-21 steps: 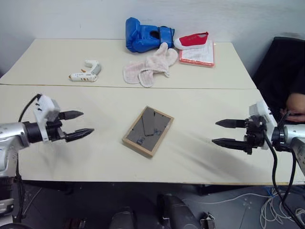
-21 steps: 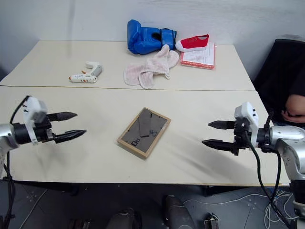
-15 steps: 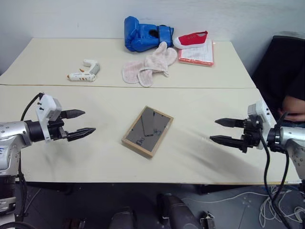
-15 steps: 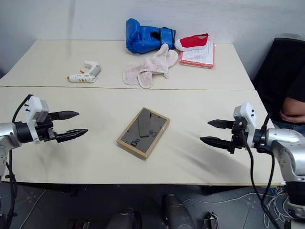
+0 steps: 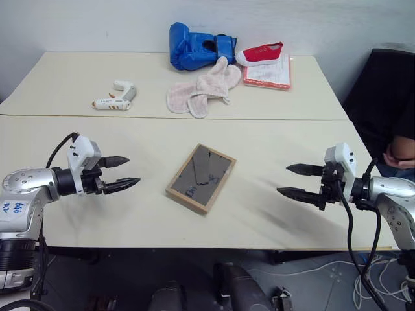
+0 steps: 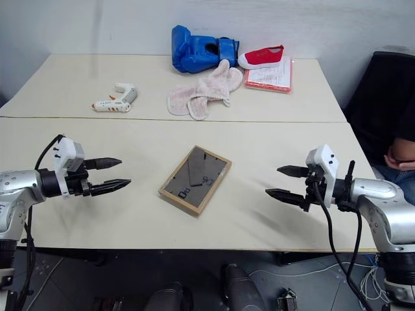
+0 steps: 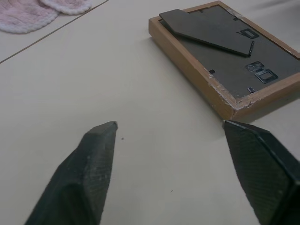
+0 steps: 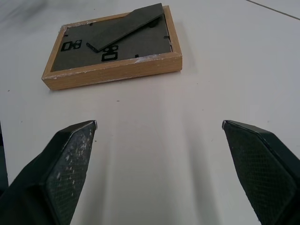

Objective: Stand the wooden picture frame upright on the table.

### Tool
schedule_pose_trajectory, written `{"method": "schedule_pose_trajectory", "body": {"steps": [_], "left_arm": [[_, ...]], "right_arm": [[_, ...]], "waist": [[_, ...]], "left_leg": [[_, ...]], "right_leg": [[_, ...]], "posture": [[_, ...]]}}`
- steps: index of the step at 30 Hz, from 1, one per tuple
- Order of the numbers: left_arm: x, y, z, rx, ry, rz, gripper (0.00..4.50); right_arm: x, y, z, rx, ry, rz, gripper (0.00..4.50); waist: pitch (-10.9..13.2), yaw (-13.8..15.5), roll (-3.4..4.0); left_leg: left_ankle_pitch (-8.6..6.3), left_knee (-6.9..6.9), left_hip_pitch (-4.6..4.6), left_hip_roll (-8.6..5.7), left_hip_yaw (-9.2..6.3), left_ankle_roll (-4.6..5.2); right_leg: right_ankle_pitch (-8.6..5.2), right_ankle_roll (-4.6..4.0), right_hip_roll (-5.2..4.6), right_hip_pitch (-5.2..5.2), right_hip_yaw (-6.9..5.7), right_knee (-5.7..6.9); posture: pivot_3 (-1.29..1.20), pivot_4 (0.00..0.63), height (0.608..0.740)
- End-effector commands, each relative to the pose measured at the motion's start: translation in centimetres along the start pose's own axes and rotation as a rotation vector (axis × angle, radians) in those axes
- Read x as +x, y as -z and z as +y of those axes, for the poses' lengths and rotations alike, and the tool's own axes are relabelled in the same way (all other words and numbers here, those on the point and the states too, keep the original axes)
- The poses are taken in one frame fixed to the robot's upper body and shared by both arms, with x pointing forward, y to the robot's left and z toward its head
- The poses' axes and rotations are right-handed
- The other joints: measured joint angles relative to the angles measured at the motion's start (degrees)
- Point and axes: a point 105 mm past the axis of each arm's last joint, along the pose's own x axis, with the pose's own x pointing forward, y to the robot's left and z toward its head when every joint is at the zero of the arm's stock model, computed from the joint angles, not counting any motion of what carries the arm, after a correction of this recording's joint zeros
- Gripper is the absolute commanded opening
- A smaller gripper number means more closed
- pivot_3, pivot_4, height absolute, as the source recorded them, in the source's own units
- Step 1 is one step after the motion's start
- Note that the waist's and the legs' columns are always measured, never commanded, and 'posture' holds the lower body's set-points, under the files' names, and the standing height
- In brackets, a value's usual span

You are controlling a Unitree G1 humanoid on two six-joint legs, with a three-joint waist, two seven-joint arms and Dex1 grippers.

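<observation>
Both our claws have closed in toward the wooden picture frame [image 5: 201, 178] since a moment ago, so the approach is underway. The frame lies flat, backing and stand up, at the centre of the tabletop [image 5: 272, 149]. Left claw [image 5: 122, 173] and right claw [image 5: 293, 181] are both spread, empty. The boxing glove [image 5: 194, 46], mitten [image 5: 202, 89] and glue gun [image 5: 115, 97] sit far off; nothing blocks us.

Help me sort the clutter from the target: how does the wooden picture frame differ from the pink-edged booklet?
The wooden picture frame lies between the grippers on the near panel, back side up; the pink-edged booklet sits at the far edge. The frame lies bare; the booklet carries a red shoe. Both lie flat on the table.
</observation>
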Motion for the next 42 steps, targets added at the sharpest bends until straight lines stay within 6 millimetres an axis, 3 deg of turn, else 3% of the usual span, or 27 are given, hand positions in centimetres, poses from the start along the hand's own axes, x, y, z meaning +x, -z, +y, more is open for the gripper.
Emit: {"method": "schedule_pose_trajectory", "body": {"steps": [1, 9, 11, 15, 20, 25, 30, 34, 38, 42], "left_arm": [[0.1, -1.1, 0.0, 0.072, 0.024, 0.002, 2.71], [3.6, -0.7, -0.2, 0.119, 0.106, 0.041, 0.18], [5.0, -0.5, -0.4, 0.141, 0.138, 0.060, 0.00], [8.4, 0.7, -1.0, 0.165, 0.187, 0.131, 0.00], [10.8, 0.9, -1.5, 0.168, 0.206, 0.126, 0.00], [11.2, 1.0, -2.7, 0.146, 0.266, 0.112, 0.00], [11.1, 0.5, -6.4, 0.029, 0.388, 0.025, 0.00], [10.7, 1.2, -7.2, -0.048, 0.363, 0.047, 0.00], [9.5, 2.4, -6.3, -0.193, 0.283, 0.101, 0.00], [7.5, 2.3, -6.2, -0.481, 0.261, 0.116, 0.88]], "right_arm": [[0.3, -1.1, 0.6, -0.073, -0.033, -0.017, 3.28], [2.8, -0.5, 0.2, -0.166, -0.044, 0.023, 0.58], [3.9, -0.6, 0.1, -0.191, -0.053, 0.030, 0.05], [7.2, -0.2, -0.7, -0.249, -0.007, 0.080, 0.05], [9.9, 0.1, -0.2, -0.289, -0.031, 0.113, 0.05], [11.5, 0.0, -0.1, -0.301, -0.031, 0.110, 0.05], [12.9, -0.8, -0.8, -0.309, 0.004, 0.071, 0.05], [13.0, -1.0, -1.4, -0.339, 0.019, 0.074, 0.05], [12.0, -1.0, -1.4, -0.403, -0.004, 0.117, 0.05], [10.0, -0.6, -0.5, -0.466, -0.078, 0.193, 0.00]], "waist": [[0.0, 0.0, 0.00], [0.0, 0.1, 0.00], [0.0, 0.0, 0.00], [0.0, 0.0, 0.00], [0.0, 0.0, -0.02], [0.0, 0.1, -0.02], [0.0, -0.1, -0.02], [0.0, -0.2, -0.02], [0.0, -0.3, -0.02], [0.0, -0.3, -0.02]], "left_leg": [[0.00, 0.00, 0.00, 0.00, 0.00, 0.00], [0.03, 0.07, 0.02, -0.05, 0.02, -0.01], [0.04, 0.07, 0.02, -0.04, 0.02, -0.03], [0.08, 0.18, 0.00, -0.07, 0.04, -0.05], [0.21, 0.20, -0.13, -0.06, 0.06, -0.28], [0.30, 0.38, -0.42, -0.08, 0.18, -0.42], [0.29, 0.59, -0.48, -0.08, 0.19, -0.42], [0.29, 0.60, -0.52, -0.07, 0.19, -0.43], [0.30, 0.61, -0.49, -0.08, 0.19, -0.44], [0.28, 0.60, -0.50, -0.08, 0.16, -0.41]], "right_leg": [[0.00, 0.00, 0.00, 0.00, 0.00, 0.00], [0.01, 0.01, 0.00, 0.02, 0.01, 0.10], [0.01, 0.01, 0.01, 0.01, 0.01, 0.09], [0.02, 0.03, 0.00, -0.01, 0.02, 0.16], [0.02, 0.03, 0.00, -0.18, 0.03, 0.25], [0.02, 0.02, -0.01, -0.58, 0.13, 0.74], [0.01, 0.00, -0.02, -0.62, 0.16, 0.83], [0.01, 0.00, -0.02, -0.68, 0.17, 0.88], [0.00, -0.01, -0.01, -0.68, 0.18, 0.88], [0.00, -0.01, -0.01, -0.67, 0.17, 0.85]], "posture": [[0.00, 0.150, 0.740], [0.00, 0.150, 0.740], [0.00, 0.150, 0.740], [0.00, 0.150, 0.740], [0.00, 0.150, 0.740], [0.00, 0.150, 0.740], [0.00, 0.150, 0.740], [0.00, 0.150, 0.740], [0.00, 0.150, 0.740], [0.00, 0.150, 0.740]]}}
